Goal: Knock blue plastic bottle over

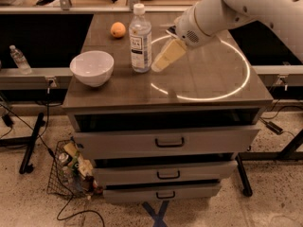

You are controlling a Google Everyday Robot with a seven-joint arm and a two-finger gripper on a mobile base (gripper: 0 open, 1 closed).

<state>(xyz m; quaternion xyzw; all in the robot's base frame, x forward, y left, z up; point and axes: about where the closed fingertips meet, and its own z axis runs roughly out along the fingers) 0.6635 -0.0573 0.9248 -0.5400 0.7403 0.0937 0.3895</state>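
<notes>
**Status at this moment**

1. Bottle point(140, 39): it stood upright on the cabinet top point(213, 86), cap on and label facing the camera. It showed no tilt. The knock-over was therefore not yet done.
2. Gripper point(157, 67): it was positioned just right of the bottle, at the level of the label's lower half. It angled down and toward the bottle from the arm point(222, 13), which entered from the bottle's upper right. The jaws were open, though they looked like a single wedge from this angle, and they held nothing.
3. Contact: the gripper tip lay at the bottle's right edge. Whether it touched the bottle or stood just clear could not be determined.
4. Surroundings: a white bowl point(92, 67) sat left of the bottle and slightly nearer the camera. An orange point(118, 30) lay behind the bottle to its left. A bright ring of light point(236, 86) lay on the top to the bottle's right.

**Assessment**

The approach looked complete. Remaining work: a sideways push to the left, sufficient to tip the bottle. The bowl stood in the likely fall path.
</notes>
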